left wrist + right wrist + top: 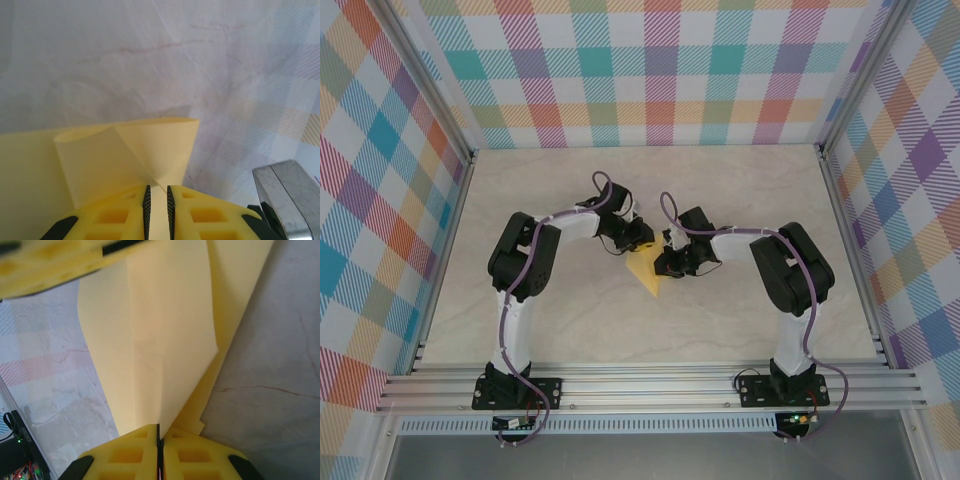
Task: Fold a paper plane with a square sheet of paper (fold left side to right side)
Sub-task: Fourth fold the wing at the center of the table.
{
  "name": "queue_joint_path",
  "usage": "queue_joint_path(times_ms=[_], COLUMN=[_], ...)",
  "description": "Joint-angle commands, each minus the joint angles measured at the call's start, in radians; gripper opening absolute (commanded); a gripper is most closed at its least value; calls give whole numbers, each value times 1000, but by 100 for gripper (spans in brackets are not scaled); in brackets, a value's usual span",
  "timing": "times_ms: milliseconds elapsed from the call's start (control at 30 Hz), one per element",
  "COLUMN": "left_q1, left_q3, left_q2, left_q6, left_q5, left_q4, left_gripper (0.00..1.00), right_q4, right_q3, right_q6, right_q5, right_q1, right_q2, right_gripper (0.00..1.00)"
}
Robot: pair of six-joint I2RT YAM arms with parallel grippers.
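The yellow-orange sheet of paper [646, 273], creased into a narrow pointed paper-plane shape, sits at the middle of the table between both arms. In the right wrist view the paper [165, 330] shows a centre crease and layered flaps, and its narrow end runs into my right gripper [158, 430], which is shut on it. My left gripper [157, 192] is over the other end, holding nothing, its jaws a thin gap apart with a curled flap of the paper [150, 145] beneath and beyond them. From above, the left gripper [640, 243] and right gripper [670, 263] nearly touch.
The pale marbled tabletop [720, 190] lies open around the arms. Checked walls [650, 70] close the back and both sides. Aluminium rails [650, 385] run along the near edge. A metal block [285, 200] sits close beside the left fingers.
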Motion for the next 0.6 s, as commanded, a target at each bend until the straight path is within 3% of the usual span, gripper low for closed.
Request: queue_joint_path(times_ms=[0,567], left_q1=[41,155], left_q3=[29,304], left_q2=[39,179], left_q6=[14,58], left_q5=[-31,7], left_q4=[-18,-140], left_gripper=[18,20], right_q4=[-92,-96], right_q3=[-18,-30], right_q6=[-30,-37], right_q5=[78,78], right_q1=[12,13], right_q2=[63,61], right_gripper=[7,7])
